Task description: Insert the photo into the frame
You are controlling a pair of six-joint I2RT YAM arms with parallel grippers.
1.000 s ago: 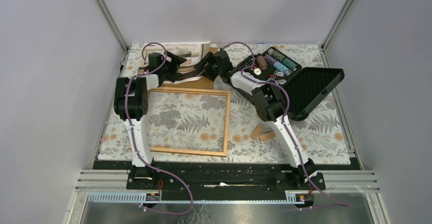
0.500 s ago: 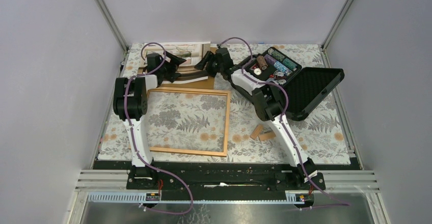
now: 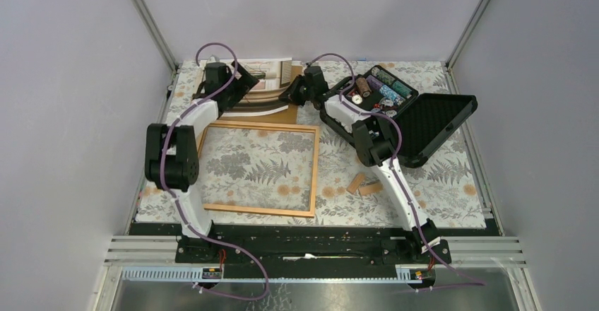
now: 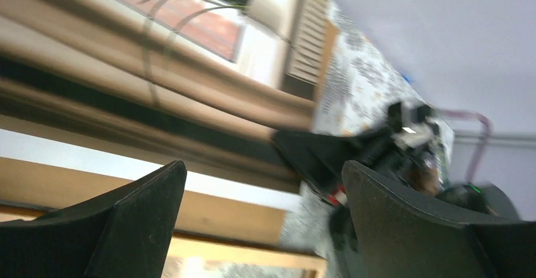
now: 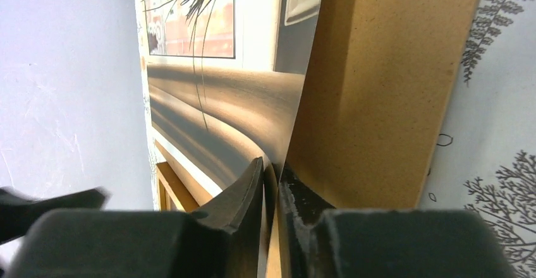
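Note:
The photo, a print of a spindly plant above beige-brown bands, lies at the back of the table on a brown backing board. My right gripper is shut on the photo's right edge, and the paper curls up between the fingers. My left gripper hangs open over the photo's left part, with nothing between its fingers. The frame, with a thin orange-tan border, lies flat in front of the photo. Its corner shows past the held paper.
An open black case with small items inside sits at the back right, close to the right arm. Two small wooden blocks lie right of the frame. The backing board stays flat under the lifted paper edge.
The right gripper has closed on the photo's right edge, which now curls up. The left arm has risen and its open gripper is now higher over the photo.

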